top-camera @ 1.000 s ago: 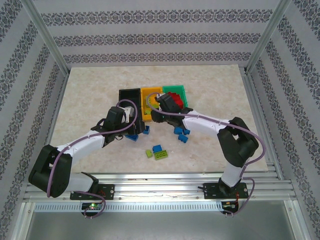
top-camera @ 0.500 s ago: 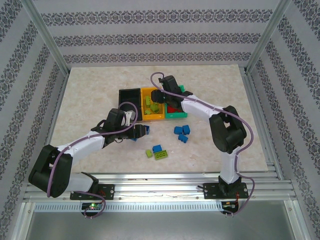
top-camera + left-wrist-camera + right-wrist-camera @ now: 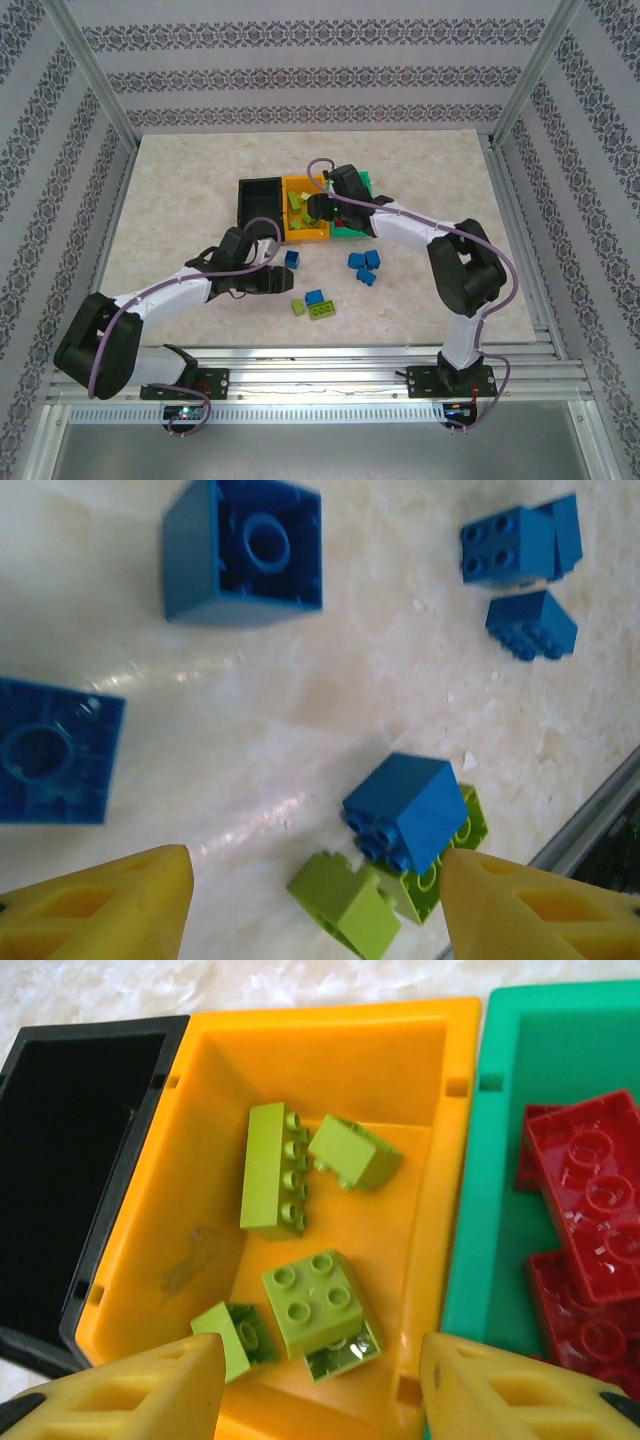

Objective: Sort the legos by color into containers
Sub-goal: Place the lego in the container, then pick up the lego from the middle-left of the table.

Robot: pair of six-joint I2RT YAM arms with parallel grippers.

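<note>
The three containers stand in a row: black bin (image 3: 258,198) (image 3: 70,1150), orange-yellow bin (image 3: 322,236) (image 3: 400,1070), green bin (image 3: 368,186) (image 3: 490,1190). Several lime legos (image 3: 312,1305) lie in the orange-yellow bin and red legos (image 3: 590,1210) in the green one; the black bin's inside looks bare. My right gripper (image 3: 318,208) (image 3: 320,1390) hangs open over the orange-yellow bin, holding nothing. My left gripper (image 3: 278,284) (image 3: 315,910) is open above the table. A lime lego (image 3: 345,900) and a blue lego (image 3: 405,805) beside a lime brick (image 3: 470,825) lie just ahead of it.
More blue legos lie loose on the table: one upside down (image 3: 245,550) (image 3: 292,259), one at the left (image 3: 55,750), and a cluster (image 3: 366,266) (image 3: 520,545) further right. The table's near metal rail (image 3: 600,810) runs close behind the lime brick.
My right gripper has opened over the orange-yellow bin. My left arm has drawn back toward the near edge, uncovering a blue lego.
</note>
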